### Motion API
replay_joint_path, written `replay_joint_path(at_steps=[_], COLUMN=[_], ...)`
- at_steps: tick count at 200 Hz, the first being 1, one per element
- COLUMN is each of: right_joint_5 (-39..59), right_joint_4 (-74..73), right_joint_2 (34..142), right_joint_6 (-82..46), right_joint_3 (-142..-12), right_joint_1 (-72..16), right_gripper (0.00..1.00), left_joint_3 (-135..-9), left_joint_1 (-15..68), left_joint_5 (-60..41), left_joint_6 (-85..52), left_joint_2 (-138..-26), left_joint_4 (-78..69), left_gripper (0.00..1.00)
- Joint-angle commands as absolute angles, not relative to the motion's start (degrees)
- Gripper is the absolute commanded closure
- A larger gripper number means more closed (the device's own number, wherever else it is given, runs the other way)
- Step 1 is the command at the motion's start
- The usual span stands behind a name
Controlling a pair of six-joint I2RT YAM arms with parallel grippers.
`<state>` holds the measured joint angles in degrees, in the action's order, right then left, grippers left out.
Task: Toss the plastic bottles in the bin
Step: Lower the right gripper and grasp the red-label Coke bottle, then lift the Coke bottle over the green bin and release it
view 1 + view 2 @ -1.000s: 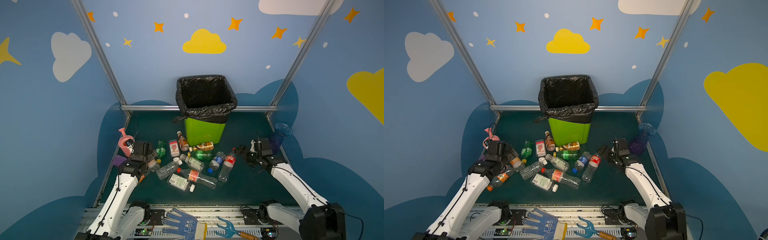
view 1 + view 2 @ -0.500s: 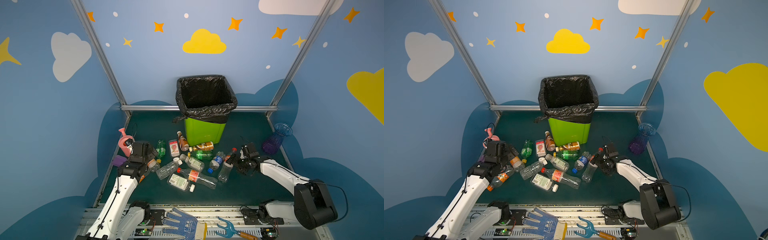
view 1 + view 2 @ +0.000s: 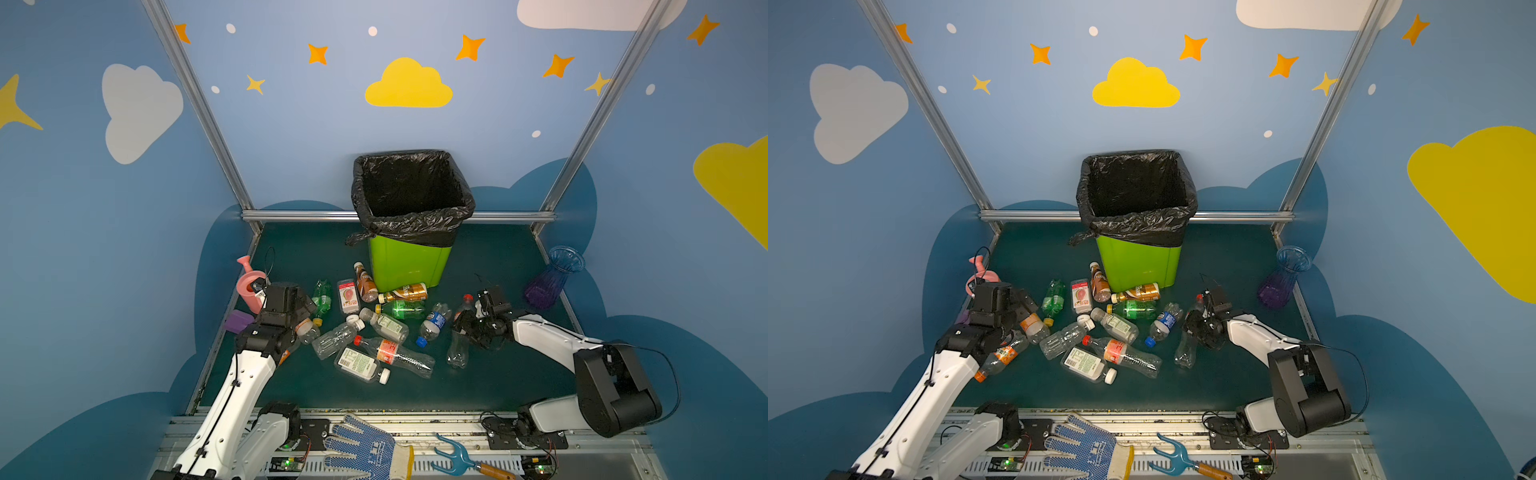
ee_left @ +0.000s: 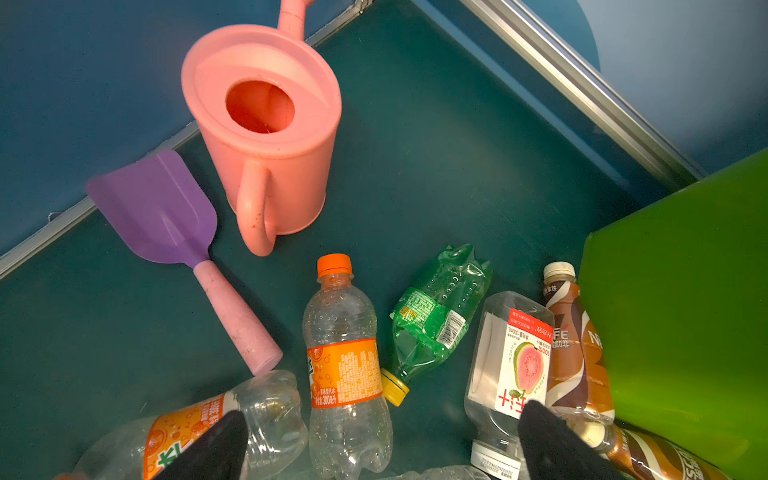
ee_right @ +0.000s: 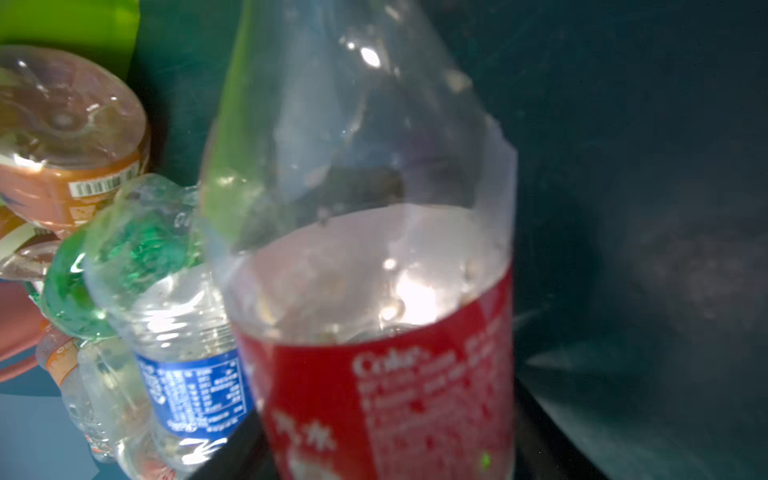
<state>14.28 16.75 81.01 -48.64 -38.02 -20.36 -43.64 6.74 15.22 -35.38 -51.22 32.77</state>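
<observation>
From my seat the bin (image 3: 409, 266) is the biggest thing. It is square with smooth lime-green walls and stands at the back middle of the mat (image 3: 490, 386). Its crinkled black bag (image 3: 411, 224) is folded over the rim, and the inside is so dark I cannot make out the bottom.

The plastic bottles (image 3: 374, 332) lie scattered in front of it, mostly clear and ribbed or crumpled, a few green or brown. My left arm covers part of an orange-labelled bottle (image 3: 1003, 355).

The left gripper (image 4: 386, 440) shows only two dark fingertips, spread wide and empty, over bottles near the pink watering can (image 4: 266, 137). The right gripper (image 3: 469, 332) is clamped across the red label of the cola bottle (image 5: 374, 291). That bottle fills the right wrist view, blurred, with neck and base cut off.
</observation>
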Motion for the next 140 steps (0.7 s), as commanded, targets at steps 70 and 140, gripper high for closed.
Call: replay_joint_path(at_steps=[70,140], right_joint_5=[8.4,-4.23], right_joint_4=[24.43,13.91], right_joint_2=[68.13,59.04], right_joint_6=[-39.95,-29.52], right_joint_3=[-54.53,-89.19], right_joint_1=[-16.72,-8.3], right_gripper=[0.52,0.45], left_joint_3=[-42.07,-39.11], left_joint_1=[6.56,6.33], left_joint_5=[14.83,15.12], left_joint_6=[-35.18,-36.06], left_joint_2=[-52.25,-52.77], left_joint_4=[30.83,28.28], left_gripper=[0.0,0.0])
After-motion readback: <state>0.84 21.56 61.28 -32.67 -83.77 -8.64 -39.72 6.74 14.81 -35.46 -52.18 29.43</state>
